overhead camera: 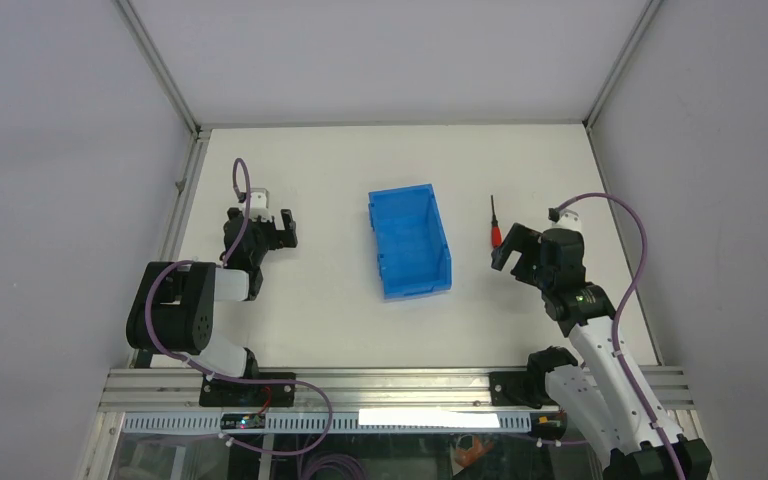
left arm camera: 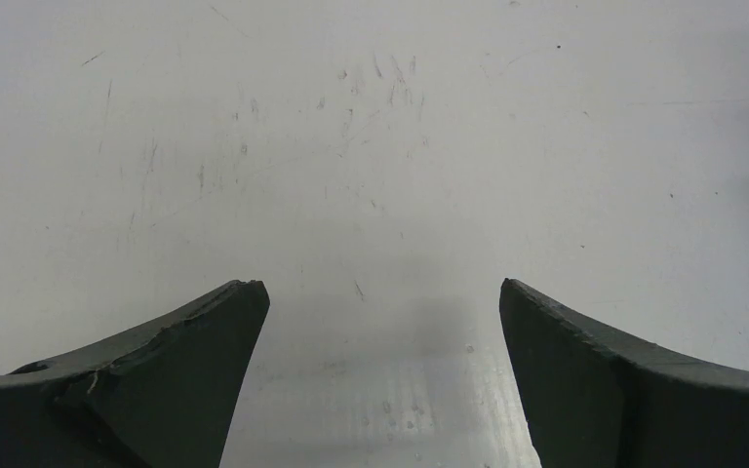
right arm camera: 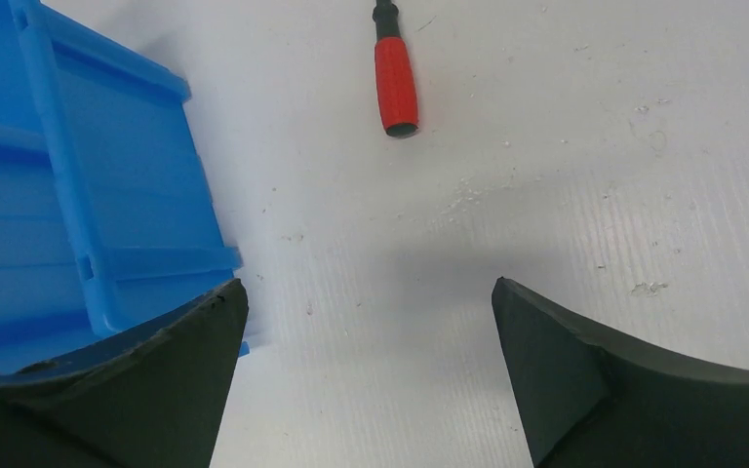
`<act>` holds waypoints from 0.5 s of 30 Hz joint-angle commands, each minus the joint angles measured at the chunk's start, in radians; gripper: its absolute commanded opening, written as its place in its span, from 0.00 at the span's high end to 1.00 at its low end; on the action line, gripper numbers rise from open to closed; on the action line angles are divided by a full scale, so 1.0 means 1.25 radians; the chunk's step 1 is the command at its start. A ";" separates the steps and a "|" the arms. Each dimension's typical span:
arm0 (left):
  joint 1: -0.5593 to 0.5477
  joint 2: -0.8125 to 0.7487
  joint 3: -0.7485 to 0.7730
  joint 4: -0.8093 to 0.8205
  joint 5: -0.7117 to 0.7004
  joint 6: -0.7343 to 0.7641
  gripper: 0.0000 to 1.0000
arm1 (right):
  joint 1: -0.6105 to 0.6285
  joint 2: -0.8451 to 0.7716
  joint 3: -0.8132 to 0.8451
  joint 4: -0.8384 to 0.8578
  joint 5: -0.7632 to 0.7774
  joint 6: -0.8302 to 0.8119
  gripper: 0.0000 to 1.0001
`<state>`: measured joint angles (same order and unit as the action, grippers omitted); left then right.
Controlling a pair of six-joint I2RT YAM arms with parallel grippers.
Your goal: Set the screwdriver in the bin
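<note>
The screwdriver (overhead camera: 495, 226), with a red handle and thin black shaft, lies on the white table right of the blue bin (overhead camera: 409, 241). In the right wrist view its red handle (right arm camera: 395, 86) lies ahead of the fingers, and the bin's outer wall (right arm camera: 68, 214) is at the left. My right gripper (overhead camera: 513, 250) is open and empty, just short of the handle's near end; it also shows in its wrist view (right arm camera: 366, 292). My left gripper (overhead camera: 272, 228) is open and empty, far left of the bin, over bare table in its wrist view (left arm camera: 380, 292).
Metal frame rails (overhead camera: 180, 200) border the table at the left, back and right. Purple cables (overhead camera: 625, 290) loop over both arms. The bin stands mid-table between the arms.
</note>
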<state>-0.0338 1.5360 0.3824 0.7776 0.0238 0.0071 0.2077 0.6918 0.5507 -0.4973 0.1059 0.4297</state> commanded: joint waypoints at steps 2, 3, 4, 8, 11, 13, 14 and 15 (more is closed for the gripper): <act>-0.007 -0.023 0.001 0.021 0.001 -0.013 0.01 | 0.004 -0.001 0.010 0.004 0.010 0.015 0.01; -0.007 -0.023 0.001 0.021 0.001 -0.013 0.01 | 0.004 -0.001 0.011 0.004 0.011 0.015 0.01; -0.007 -0.023 0.001 0.021 0.001 -0.014 0.01 | 0.004 -0.001 0.011 0.004 0.012 0.015 0.01; -0.006 -0.023 0.001 0.021 0.002 -0.013 0.01 | 0.004 -0.003 0.012 0.006 0.010 0.014 0.01; -0.007 -0.023 0.001 0.021 0.002 -0.014 0.01 | 0.004 0.009 0.024 0.020 0.000 0.012 0.01; -0.007 -0.023 0.001 0.021 0.001 -0.013 0.01 | 0.004 0.035 0.052 0.029 -0.007 0.007 0.01; -0.007 -0.023 0.001 0.021 0.001 -0.015 0.01 | 0.004 0.056 0.075 0.031 -0.009 0.000 0.01; -0.006 -0.023 0.001 0.021 0.001 -0.014 0.01 | 0.004 0.081 0.104 0.030 -0.009 -0.006 0.01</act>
<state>-0.0338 1.5360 0.3824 0.7776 0.0242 0.0071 0.2077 0.7231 0.5613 -0.5003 0.1043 0.4358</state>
